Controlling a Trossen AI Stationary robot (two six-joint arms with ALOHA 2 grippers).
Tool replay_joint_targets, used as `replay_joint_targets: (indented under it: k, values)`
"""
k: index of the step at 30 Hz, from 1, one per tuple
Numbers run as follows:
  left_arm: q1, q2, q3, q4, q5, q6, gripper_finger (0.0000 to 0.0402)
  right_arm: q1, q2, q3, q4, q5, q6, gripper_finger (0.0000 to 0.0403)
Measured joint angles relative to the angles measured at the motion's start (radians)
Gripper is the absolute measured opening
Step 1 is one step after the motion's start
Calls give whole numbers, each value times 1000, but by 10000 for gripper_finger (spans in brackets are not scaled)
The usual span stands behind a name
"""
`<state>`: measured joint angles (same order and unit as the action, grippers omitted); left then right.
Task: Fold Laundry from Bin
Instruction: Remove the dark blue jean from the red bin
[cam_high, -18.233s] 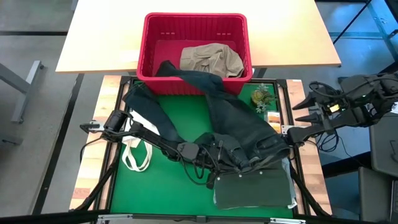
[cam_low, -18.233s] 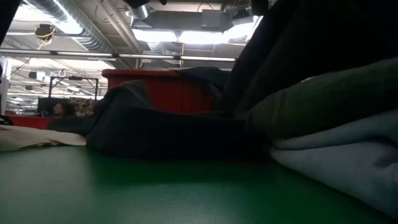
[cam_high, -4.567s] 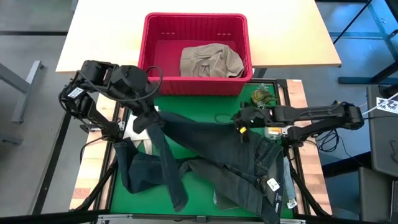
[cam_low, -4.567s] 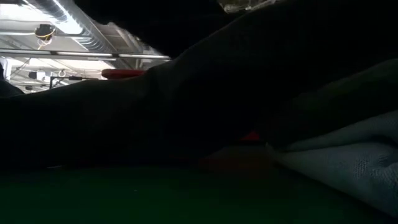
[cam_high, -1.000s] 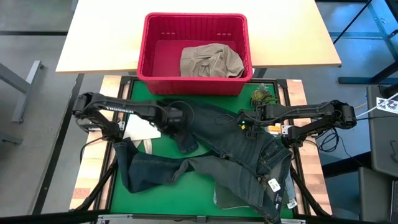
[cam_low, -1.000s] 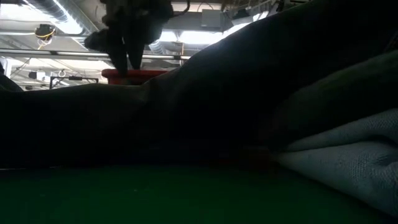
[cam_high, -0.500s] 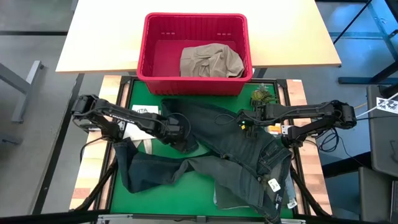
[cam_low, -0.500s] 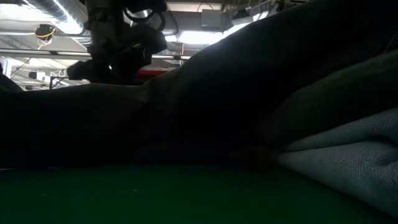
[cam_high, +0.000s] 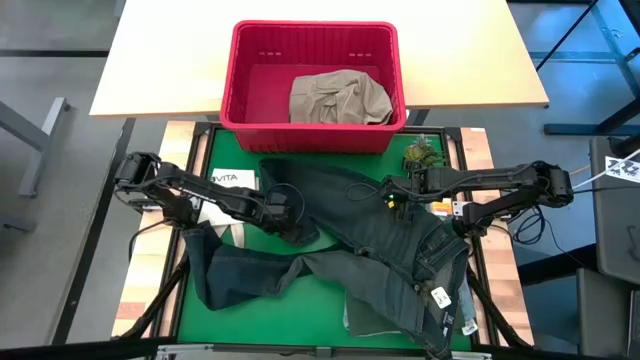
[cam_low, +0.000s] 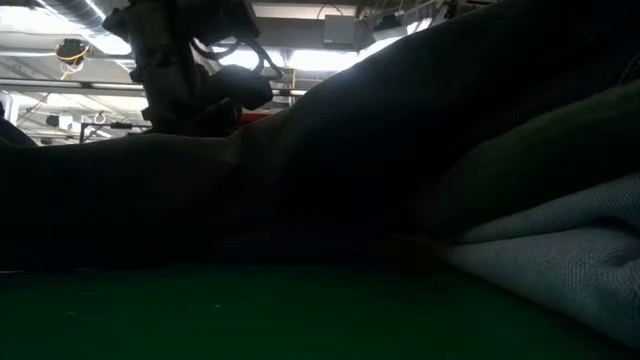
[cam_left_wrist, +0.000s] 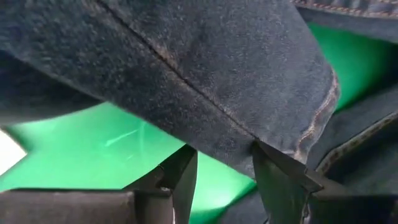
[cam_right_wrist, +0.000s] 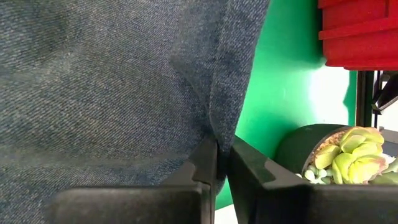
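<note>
Dark denim jeans (cam_high: 370, 240) lie sprawled over the green mat (cam_high: 320, 310) of the desk, soft and rumpled, with orange seam stitching: the waist points toward the near right corner, one leg runs to the far middle and the other trails to the near left. The red bin (cam_high: 313, 85), rigid plastic with slotted walls and a thick rim, stands on the far side and holds a crumpled khaki garment (cam_high: 338, 97). The left arm stretches low from the left edge toward the middle; its left end effector (cam_left_wrist: 221, 165) has its fingers parted on either side of a folded hem of a jeans leg, the denim between them, not visibly clamped. The right arm reaches in from the right, nearly level, and its right end effector (cam_right_wrist: 222, 163) is pinched almost closed on a fold of the jeans' edge. A small potted succulent (cam_right_wrist: 348, 155) sits just right of it, and a white tote bag (cam_high: 222, 205) lies under the left arm.
</note>
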<state>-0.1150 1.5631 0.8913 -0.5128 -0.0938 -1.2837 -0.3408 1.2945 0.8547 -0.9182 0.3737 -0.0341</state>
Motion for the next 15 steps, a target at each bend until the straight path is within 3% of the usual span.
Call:
replay_joint_targets:
  k: [10,15]
  values:
    - [0,0,-51,110,-52,56,144,0,0,0,0,0,0,33]
    - [-15,0,-43,123,-47,89,81,0,0,0,0,0,0,33]
